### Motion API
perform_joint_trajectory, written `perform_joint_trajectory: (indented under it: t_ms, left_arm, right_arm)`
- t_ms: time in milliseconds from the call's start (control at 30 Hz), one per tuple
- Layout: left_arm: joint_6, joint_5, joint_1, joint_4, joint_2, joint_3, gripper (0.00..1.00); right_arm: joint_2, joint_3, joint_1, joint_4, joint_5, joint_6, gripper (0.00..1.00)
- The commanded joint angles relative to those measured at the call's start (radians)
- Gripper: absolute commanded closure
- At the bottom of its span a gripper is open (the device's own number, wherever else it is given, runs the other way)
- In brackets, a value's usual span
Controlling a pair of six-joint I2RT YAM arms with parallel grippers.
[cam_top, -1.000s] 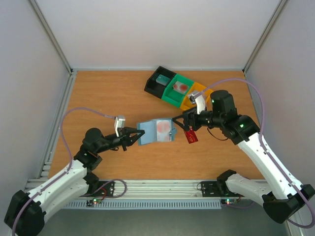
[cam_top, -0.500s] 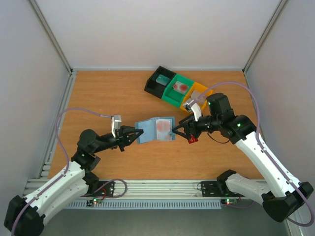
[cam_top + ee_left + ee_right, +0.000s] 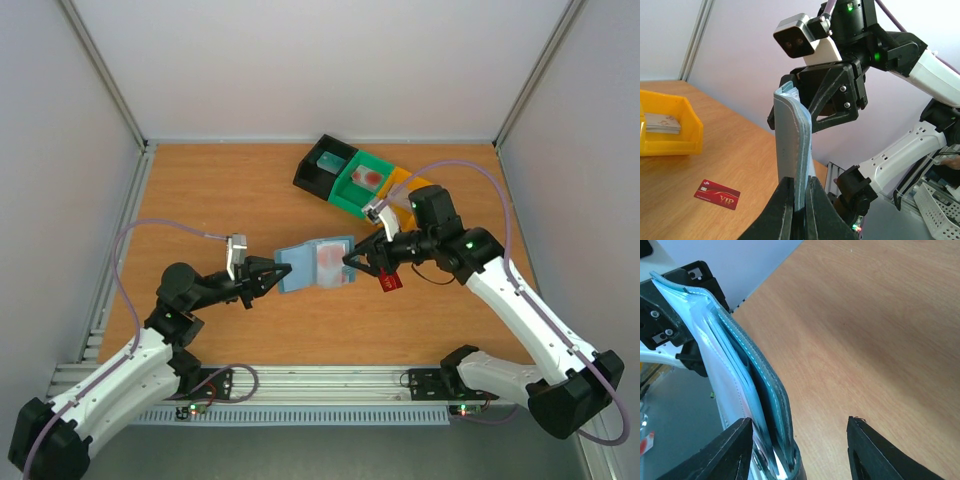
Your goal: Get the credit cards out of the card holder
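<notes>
The left gripper (image 3: 280,272) is pressed together on the card holder's (image 3: 318,263) near edge, pinching the light blue holder. In the left wrist view the holder stands on edge straight up from those jaws.

In the top view the holder runs toward 3 o'clock from that grip, with a pale reddish patch on its upper face. At its far edge sits the right gripper (image 3: 350,260), jaws spread. In the right wrist view the holder's layered edge lies between them, close to the left finger (image 3: 735,450) and clear of the other.

A dark red card (image 3: 390,282) lies flat on the table (image 3: 220,190) at 4 o'clock from the right gripper. Black (image 3: 325,165), green (image 3: 362,185) and orange (image 3: 400,192) bins sit at 12 o'clock.
</notes>
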Motion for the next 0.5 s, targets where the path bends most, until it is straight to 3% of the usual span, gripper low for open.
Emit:
perform_joint_trajectory:
  t_ms: [0, 300, 467]
  left_arm:
    - [0.02, 0.015, 0.004, 0.093, -0.015, 0.04, 1.0]
    - [0.013, 0.0, 0.004, 0.092, -0.012, 0.035, 1.0]
    - [-0.001, -0.069, 0.005, 0.056, -0.012, 0.021, 1.0]
  right_arm:
    - [0.009, -0.029, 0.023, 0.082, -0.048, 0.032, 0.47]
    - [0.08, -0.028, 0.132, 0.21, -0.068, 0.081, 0.52]
    - [0.079, -0.024, 0.136, 0.285, -0.084, 0.132, 0.87]
